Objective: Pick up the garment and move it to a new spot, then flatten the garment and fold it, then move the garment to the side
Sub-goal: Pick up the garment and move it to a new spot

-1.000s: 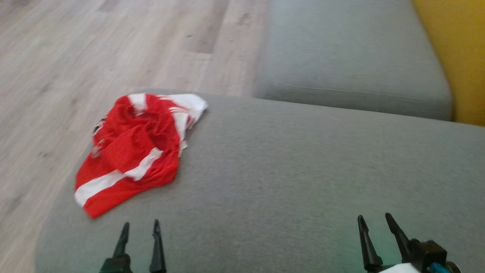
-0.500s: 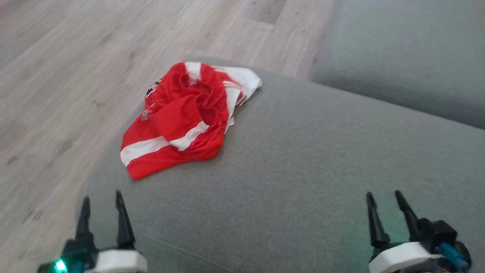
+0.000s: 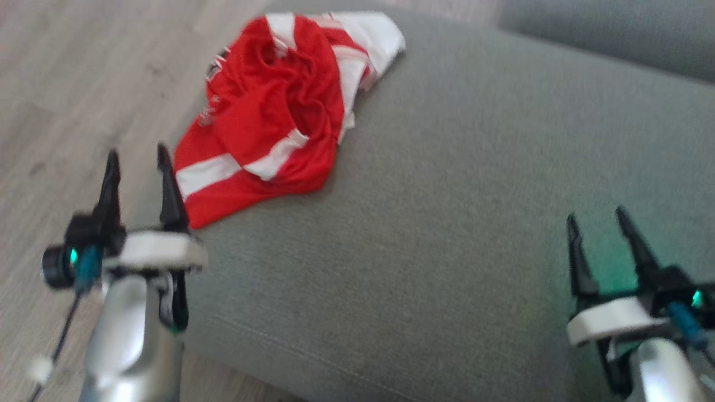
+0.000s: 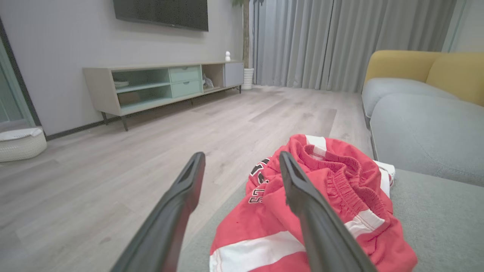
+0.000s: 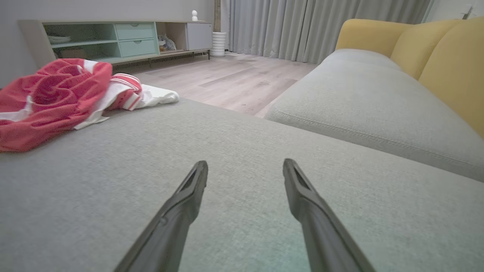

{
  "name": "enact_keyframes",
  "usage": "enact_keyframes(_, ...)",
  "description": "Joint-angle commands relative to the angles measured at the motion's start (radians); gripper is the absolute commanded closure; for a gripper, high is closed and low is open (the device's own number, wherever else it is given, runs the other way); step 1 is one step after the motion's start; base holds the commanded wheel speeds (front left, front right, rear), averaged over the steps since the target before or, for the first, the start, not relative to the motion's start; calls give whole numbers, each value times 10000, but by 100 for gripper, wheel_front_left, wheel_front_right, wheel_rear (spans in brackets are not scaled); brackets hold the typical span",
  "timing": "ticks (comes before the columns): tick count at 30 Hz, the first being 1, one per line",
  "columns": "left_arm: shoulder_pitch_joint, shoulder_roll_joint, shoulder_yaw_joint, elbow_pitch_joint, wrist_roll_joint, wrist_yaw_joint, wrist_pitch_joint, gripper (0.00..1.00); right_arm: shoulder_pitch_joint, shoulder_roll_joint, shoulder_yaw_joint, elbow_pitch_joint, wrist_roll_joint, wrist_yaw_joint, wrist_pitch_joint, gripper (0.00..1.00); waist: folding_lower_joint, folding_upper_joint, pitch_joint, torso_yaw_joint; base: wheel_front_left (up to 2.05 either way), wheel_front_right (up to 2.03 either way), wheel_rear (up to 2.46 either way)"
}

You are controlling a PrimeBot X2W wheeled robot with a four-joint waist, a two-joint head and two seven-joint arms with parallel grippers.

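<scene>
A pale wooden floor [image 3: 67, 84] runs along the left side of a wide grey seat cushion [image 3: 447, 223]. The robot's left gripper [image 3: 137, 149] hangs at the cushion's left edge, partly over the floor, with its two dark fingers spread apart and nothing between them. Just past its fingertips, on the cushion's far left corner, lies the garment [image 3: 268, 111]. It is a crumpled heap of red cloth with white stripes, a gathered elastic band and some black lettering. A white part of the garment reaches toward the cushion's far edge. In the left wrist view the inner finger overlaps the garment's near corner, but it is not possible to tell whether they touch. The middle of the cushion is bare grey fabric. The right gripper [image 3: 595, 213] hovers over the cushion's near right part, well apart from the garment, with its fingers also spread wide and empty. Beyond the cushion's far right side sits a second grey cushion [image 3: 614, 28], with a yellow backrest [image 5: 446, 56] to the right of it.
</scene>
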Motion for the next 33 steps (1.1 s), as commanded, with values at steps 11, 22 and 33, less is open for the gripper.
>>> enact_keyframes(11, -3141, 319, 269, 4079, -604, -256, 821, 0, -784, -1067, 173, -916, -206, 71, -138, 0, -3, 0, 2353, -1042, 0, 0, 0)
enact_keyframes(22, -3829, 252, 77, 6110, -986, -926, 485, 71, -919, -1051, 349, -948, -239, 71, -138, 0, -3, 0, 2584, -1371, 0, 0, 0)
enact_keyframes(33, -4066, 998, -255, 4742, -558, -942, -57, 100, -828, -673, 687, -768, -245, 71, -138, 0, -3, 0, 1539, -2066, 0, 0, 0)
